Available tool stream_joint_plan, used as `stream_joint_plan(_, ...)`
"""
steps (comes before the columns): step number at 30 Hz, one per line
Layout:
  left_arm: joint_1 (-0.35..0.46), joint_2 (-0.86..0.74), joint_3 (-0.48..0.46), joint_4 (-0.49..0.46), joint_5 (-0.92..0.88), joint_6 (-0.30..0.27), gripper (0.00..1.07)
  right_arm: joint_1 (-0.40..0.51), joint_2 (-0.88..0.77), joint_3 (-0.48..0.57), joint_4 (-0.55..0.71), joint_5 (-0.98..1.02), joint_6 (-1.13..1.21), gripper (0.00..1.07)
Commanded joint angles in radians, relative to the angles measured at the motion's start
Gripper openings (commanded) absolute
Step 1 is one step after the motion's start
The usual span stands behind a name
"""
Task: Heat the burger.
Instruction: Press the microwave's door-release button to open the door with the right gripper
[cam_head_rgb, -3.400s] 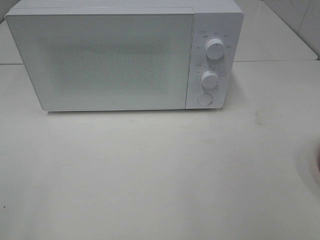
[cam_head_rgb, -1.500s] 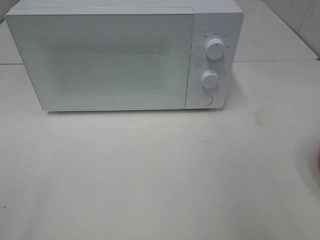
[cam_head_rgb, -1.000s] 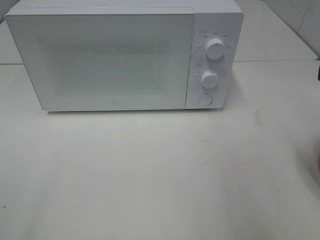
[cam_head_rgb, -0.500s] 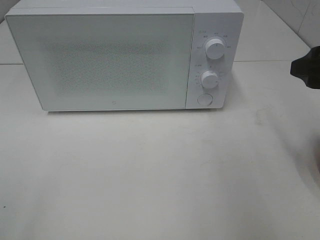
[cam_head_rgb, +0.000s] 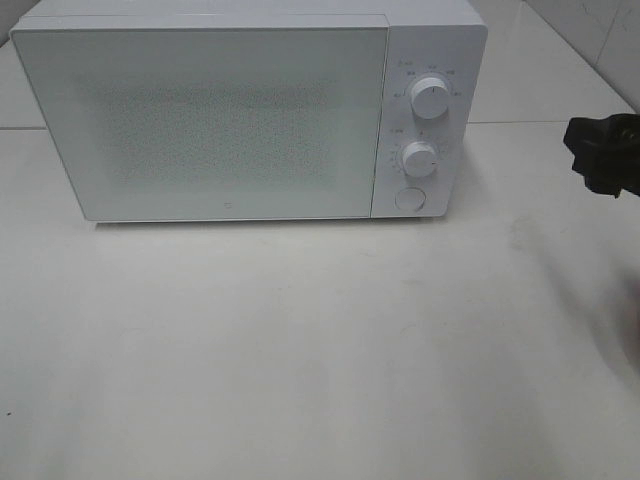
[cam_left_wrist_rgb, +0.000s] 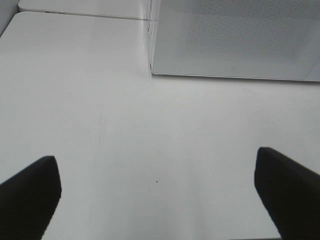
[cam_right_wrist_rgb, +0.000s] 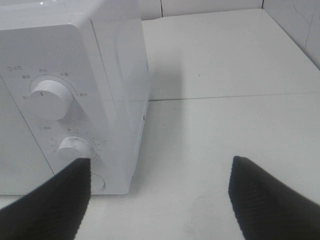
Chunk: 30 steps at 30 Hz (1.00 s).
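Exterior high view shows the right claw (cam_head_rgb: 603, 155), open, near the right edge of the bench (cam_head_rgb: 300, 350); it should press the round button (cam_head_rgb: 409, 198) of the microwave (cam_head_rgb: 230, 120) squarely, while the left claw (cam_left_wrist_rgb: 155, 160) hangs open and the burger is nowhere visible.

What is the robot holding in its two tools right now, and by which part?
Nothing. The left tool is open above the table, and the right tool is open near the microwave; neither touches anything.

Broad open tabletop (cam_head_rgb: 300, 350) in front; bulky white microwave (cam_head_rgb: 200, 120) the one barrier behind.
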Motion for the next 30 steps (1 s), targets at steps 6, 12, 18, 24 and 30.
stream_joint_plan(6,0.005,-0.024,0.002,-0.007,-0.009,0.004,0.98,0.175,-0.003,0.057,0.302,-0.208,-0.273,0.75)
stream_joint_plan(12,0.005,-0.024,0.002,-0.007,-0.009,0.004,0.98,0.257,-0.003,0.073,0.396,-0.269,-0.338,0.75)
stream_joint_plan(18,0.005,-0.024,0.002,-0.007,-0.009,0.004,0.98,0.349,0.069,0.073,0.448,-0.333,-0.358,0.75)
stream_joint_plan(24,0.005,-0.024,0.002,-0.007,-0.009,0.004,0.98,0.423,0.167,0.073,0.483,-0.41,-0.348,0.75)
stream_joint_plan(30,0.005,-0.024,0.002,-0.007,-0.009,0.004,0.98,0.521,0.275,0.073,0.599,-0.523,-0.346,0.75)
